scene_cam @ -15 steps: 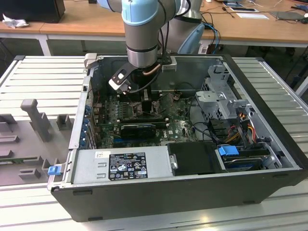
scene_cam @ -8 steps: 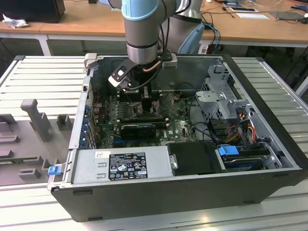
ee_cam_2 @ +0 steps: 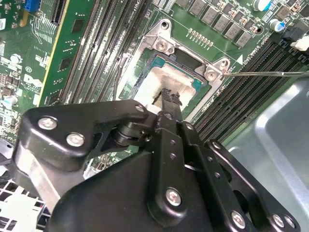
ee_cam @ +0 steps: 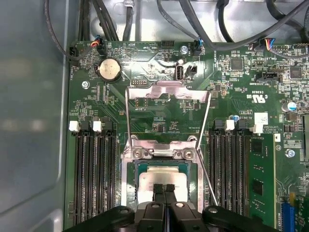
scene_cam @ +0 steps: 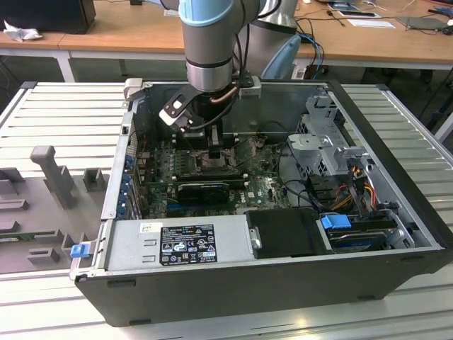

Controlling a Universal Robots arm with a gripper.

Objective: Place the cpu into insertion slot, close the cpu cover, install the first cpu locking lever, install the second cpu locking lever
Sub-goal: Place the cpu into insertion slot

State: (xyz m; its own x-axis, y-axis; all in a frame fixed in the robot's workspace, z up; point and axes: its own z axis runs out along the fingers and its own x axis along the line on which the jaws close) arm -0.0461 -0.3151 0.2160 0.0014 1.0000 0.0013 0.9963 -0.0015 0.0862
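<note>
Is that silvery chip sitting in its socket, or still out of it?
In. The chip lies flat inside the socket, with the socket's dark rim showing around its edges.

In the first wrist view the pincer (ee_cam: 164,186) covers the near edge of the cpu (ee_cam: 153,175), and the picture's edge cuts off the insertion slot (ee_cam: 136,169). Whether the fingertips (ee_cam: 158,189) touch the cpu cannot be told. In the exterior view the arm (scene_cam: 209,42) hides the insertion slot.

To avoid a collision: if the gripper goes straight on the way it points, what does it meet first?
Probably the cpu, lying in the insertion slot under the gripper; their gap is unclear.
</note>
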